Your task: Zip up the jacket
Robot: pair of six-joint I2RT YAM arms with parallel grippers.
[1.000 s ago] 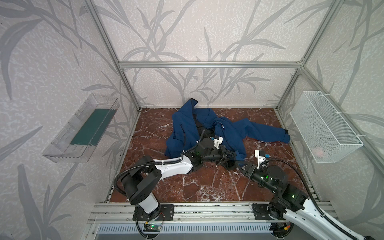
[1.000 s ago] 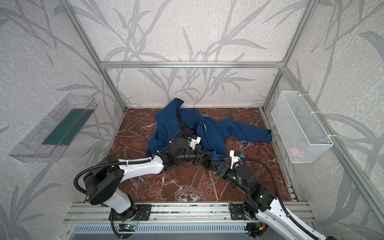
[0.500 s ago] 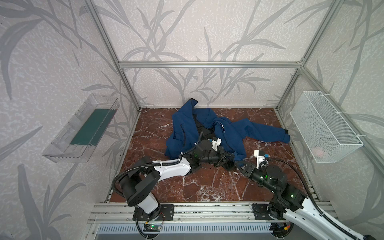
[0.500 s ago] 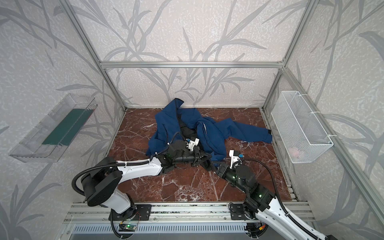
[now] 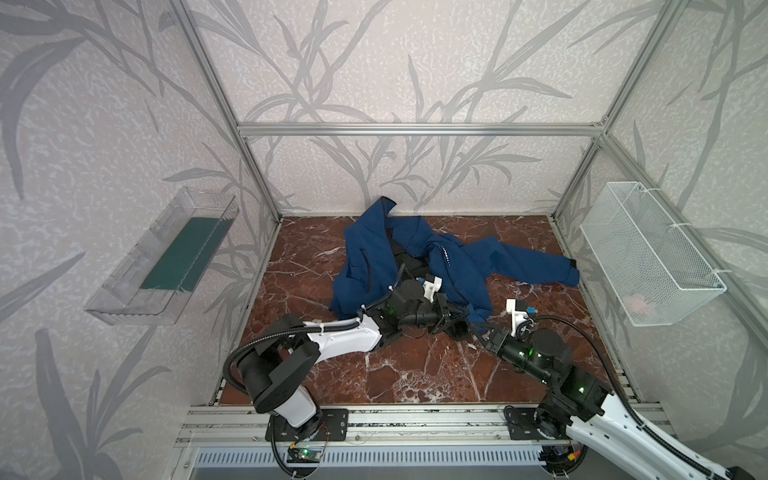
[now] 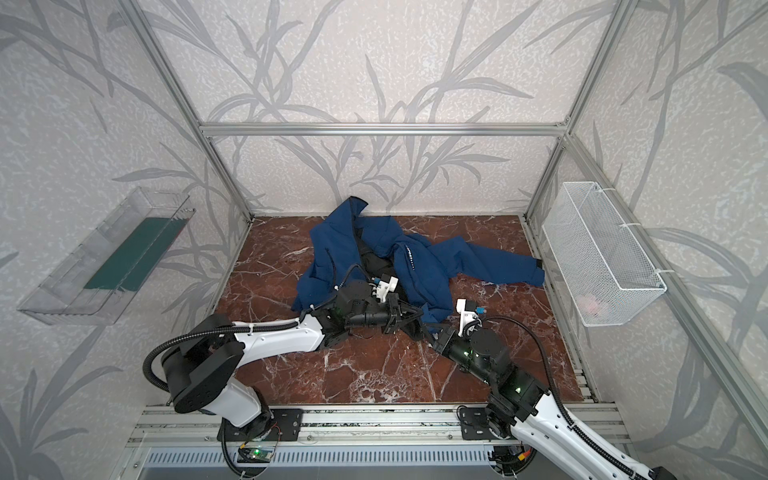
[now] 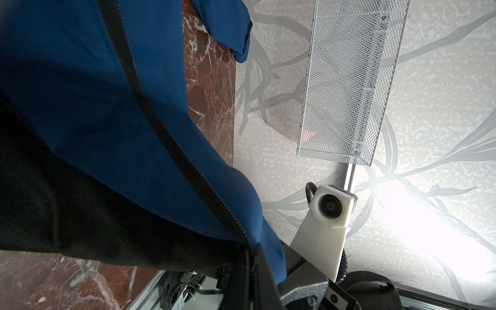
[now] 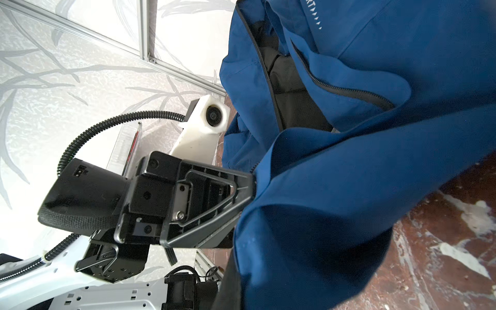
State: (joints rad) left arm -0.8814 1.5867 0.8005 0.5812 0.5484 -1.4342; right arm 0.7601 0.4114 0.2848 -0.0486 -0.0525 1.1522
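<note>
The crumpled navy-blue jacket [image 5: 457,266] lies open on the red-brown marble tabletop [image 5: 415,374]. The left gripper [image 8: 252,185] is clamped on its near hem, and the right gripper [image 5: 480,331], just beside it, looks clenched there too. I'd say they're lining up the zipper ends. Next, the black zipper teeth [image 7: 171,139] need seating together.

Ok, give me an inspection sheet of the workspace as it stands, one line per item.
Surface: marble top, red-brown, veined.
Job's things: jacket lying crumpled; zipper open; lining showing.
Clutter: nothing seen.
Grippers: left gripper shut on the jacket's front edge; right gripper shut at the hem, apparently pinching it.
Cables: right hose arcs over its arm; left hose loops beside its wrist camera.
Surroundings: wire basket on the right wall, something pink inside; clear tray on the left wall; frame around the cell.
</note>
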